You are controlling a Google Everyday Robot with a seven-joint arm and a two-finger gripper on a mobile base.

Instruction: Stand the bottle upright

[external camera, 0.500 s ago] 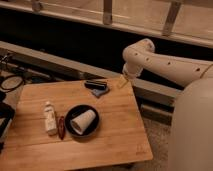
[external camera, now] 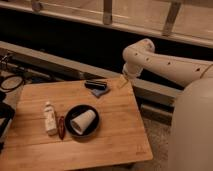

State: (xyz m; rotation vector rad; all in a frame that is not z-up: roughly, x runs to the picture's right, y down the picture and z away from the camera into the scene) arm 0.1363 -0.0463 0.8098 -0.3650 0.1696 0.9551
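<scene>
We see a wooden tabletop [external camera: 117, 137] from above and in front. Near its left side the bottle [external camera: 49, 119], small, slim and white, lies flat on the wood with its narrow cap pointing towards the far edge. Just beside it on the right lies a thin dark-red object [external camera: 61, 128], roughly parallel to it. Next comes a black bowl [external camera: 93, 131], and a white paper cup [external camera: 83, 121] lies on its side inside it. Further back, near the far edge, a dark flat object [external camera: 95, 84] rests on something blue [external camera: 101, 92]. To the right of those, the gripper [external camera: 122, 82] hangs over the far right corner of the tabletop, well apart from the bottle; whether it is spread or pressed together we cannot tell. The white arm [external camera: 165, 62] bends up behind it and runs right to the robot's pale body [external camera: 192, 130]
</scene>
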